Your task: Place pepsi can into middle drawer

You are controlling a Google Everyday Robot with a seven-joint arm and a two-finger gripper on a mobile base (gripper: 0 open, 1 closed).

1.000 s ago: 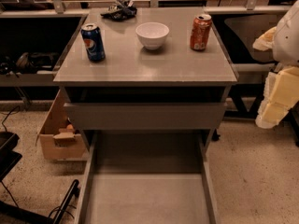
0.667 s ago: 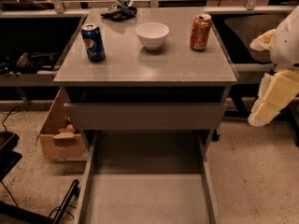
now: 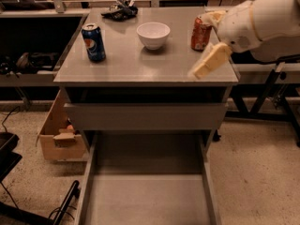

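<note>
you lose the near end of the middle drawer (image 3: 147, 200) in front of the cabinet (image 3: 140, 67) to the bottom edge, and the arm (image 3: 267, 22) at the cabinet's right runs out past the right edge. the gripper (image 3: 208, 62) hangs over the cabinet's right front corner, and the arm covers the right side of the orange-red can (image 3: 199, 32). the dark heap (image 3: 119, 11) at the cabinet's back edge can't be made out, and the cardboard box (image 3: 54, 135) left of the cabinet is partly hidden by it.
</note>
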